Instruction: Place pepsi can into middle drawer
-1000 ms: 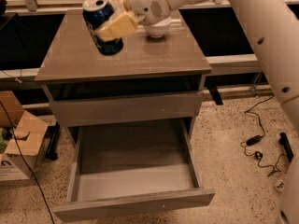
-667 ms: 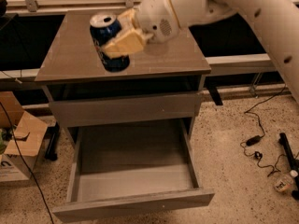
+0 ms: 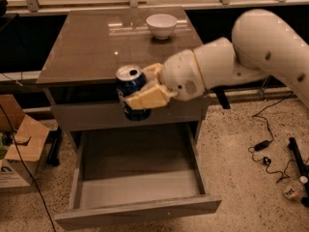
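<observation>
The end effector (image 3: 140,86) is pinching the pepsi can (image 3: 131,93) across its body. One tan finger lies over the front and the other sits behind, near the silver top. The can hangs upright in the air just at 10 o'clock of the frame's centre, in front of the closed drawer front (image 3: 91,116). It is above the rear of the open middle drawer (image 3: 140,175), which fills the 6 o'clock area.

The can is probably light. Its thin, smooth wall would dent under a hard squeeze and slip under a weak one, so a mid-body hold like this one seems best.

Counted:
- One can.
- One white bowl (image 3: 161,25) at 12 o'clock on the surface (image 3: 91,47).
- One open drawer.
- One closed front.
- One cardboard box (image 3: 21,146) at 8 o'clock.
</observation>
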Robot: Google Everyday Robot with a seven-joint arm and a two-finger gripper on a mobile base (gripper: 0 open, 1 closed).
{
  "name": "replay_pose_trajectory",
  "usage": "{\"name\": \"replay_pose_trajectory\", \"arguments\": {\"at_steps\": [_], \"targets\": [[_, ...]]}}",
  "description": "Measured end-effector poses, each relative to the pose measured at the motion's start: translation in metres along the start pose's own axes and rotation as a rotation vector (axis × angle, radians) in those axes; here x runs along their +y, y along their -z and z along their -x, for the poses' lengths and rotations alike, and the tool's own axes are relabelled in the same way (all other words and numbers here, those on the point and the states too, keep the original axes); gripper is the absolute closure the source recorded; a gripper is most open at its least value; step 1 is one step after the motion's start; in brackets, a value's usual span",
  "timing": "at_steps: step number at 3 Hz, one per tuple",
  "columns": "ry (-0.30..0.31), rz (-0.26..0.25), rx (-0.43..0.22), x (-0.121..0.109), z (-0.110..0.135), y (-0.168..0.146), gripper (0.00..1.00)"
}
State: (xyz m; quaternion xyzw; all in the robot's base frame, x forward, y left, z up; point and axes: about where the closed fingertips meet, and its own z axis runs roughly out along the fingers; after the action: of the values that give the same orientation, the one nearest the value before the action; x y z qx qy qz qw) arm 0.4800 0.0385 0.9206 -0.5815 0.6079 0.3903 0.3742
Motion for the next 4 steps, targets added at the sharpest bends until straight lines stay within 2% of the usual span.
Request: {"name": "replay_pose_trajectory", "arguments": {"at_steps": [1, 2, 3, 4], "targets": [[-0.062, -0.103, -0.051, 0.007, -0.067, -0.001, 1.00], [-0.168, -0.180, -0.120, 0.008, -0.146, -0.014, 1.00], [-0.186, -0.189, -0.124, 0.006, -0.156, -0.019, 1.00], [-0.236, -0.200, -0.069, 0.004, -0.184, -0.036, 1.00]]}}
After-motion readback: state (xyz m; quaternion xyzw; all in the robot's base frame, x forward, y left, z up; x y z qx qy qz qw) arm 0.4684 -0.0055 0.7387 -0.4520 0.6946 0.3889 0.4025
